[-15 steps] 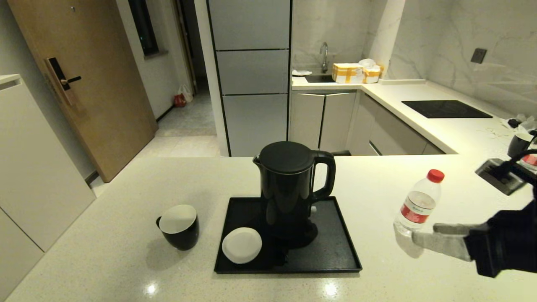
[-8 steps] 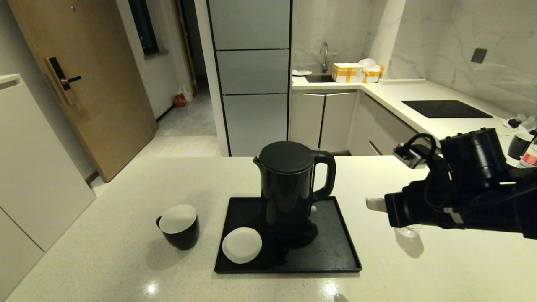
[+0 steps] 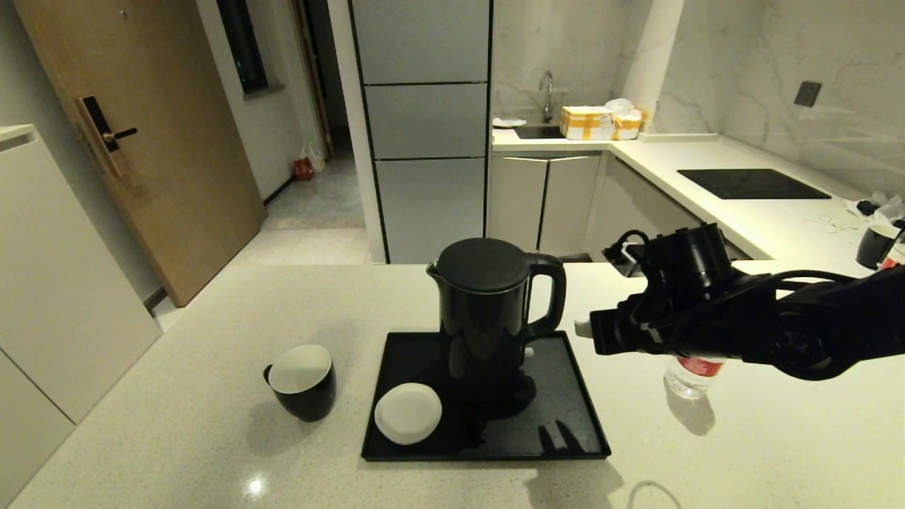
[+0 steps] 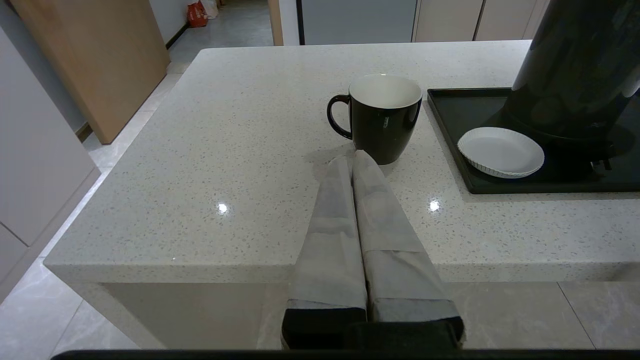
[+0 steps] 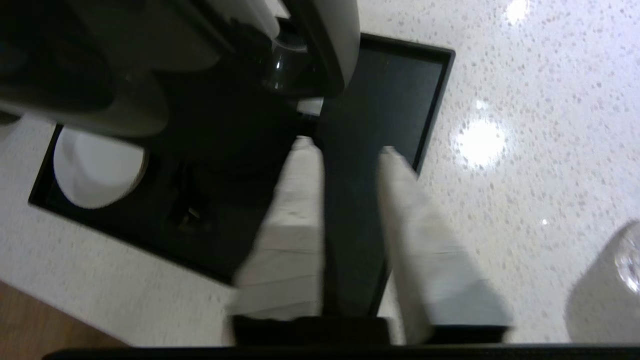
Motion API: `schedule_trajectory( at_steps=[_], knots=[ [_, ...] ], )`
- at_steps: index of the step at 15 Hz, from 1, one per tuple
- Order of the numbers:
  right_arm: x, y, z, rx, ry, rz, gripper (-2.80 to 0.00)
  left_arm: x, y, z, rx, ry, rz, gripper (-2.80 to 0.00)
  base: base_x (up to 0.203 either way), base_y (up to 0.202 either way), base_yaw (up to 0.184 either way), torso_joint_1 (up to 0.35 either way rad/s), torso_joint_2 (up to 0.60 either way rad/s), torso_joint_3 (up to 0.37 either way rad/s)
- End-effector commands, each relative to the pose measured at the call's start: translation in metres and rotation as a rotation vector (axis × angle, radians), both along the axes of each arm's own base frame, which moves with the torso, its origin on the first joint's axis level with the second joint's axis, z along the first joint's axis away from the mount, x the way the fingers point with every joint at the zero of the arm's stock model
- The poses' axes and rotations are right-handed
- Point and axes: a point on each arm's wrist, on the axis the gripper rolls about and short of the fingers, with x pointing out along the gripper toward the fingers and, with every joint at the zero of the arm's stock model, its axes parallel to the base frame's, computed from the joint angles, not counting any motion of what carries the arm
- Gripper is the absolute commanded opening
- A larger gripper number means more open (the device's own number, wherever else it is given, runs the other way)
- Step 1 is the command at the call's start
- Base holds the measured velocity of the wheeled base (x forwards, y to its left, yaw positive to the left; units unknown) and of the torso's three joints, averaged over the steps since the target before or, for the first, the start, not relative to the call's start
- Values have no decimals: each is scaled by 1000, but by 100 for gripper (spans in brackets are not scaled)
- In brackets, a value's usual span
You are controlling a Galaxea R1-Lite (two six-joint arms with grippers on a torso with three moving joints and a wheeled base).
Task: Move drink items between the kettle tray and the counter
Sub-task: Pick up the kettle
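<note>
The black kettle [image 3: 488, 318] stands on its base on the black kettle tray [image 3: 573, 431]. Left of the tray, on the cream counter [image 3: 177, 424], sits the black mug [image 3: 304, 385]. The red-labelled bottle [image 3: 689, 375] stands on the counter right of the tray, mostly hidden behind my right arm. My right gripper [image 3: 583, 329] hovers open just right of the kettle handle, above the tray's right side [image 5: 400, 90], holding nothing; its fingers [image 5: 300, 200] straddle bare tray. My left gripper [image 4: 352, 157] is shut and empty, its tips well short of the mug [image 4: 382, 115].
A flat white coaster [image 3: 408, 413] lies on the tray's front left. A black hob panel [image 3: 749, 184] and another dark mug [image 3: 873, 244] are on the far right worktop. The left gripper reaches in over the counter's near edge [image 4: 200, 265].
My right arm has come down and swung left to the kettle handle. The bottle stays standing on the counter. Kettle, mug and coaster have not moved.
</note>
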Motion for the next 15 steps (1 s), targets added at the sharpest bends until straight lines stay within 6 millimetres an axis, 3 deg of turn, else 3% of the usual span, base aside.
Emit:
schedule_trajectory(
  at_steps=[1,7,15],
  knots=[
    [7,3,-11,-2,9,-1,0,0,0,0,0,0,0,-280,0,0,0,0,0,0],
    [14,6,-14,-5,5,-1,0,0,0,0,0,0,1,-280,0,0,0,0,0,0],
    [38,14,-10,7,-166,-100,0,0,0,0,0,0,1,-280,0,0,0,0,0,0]
  ],
)
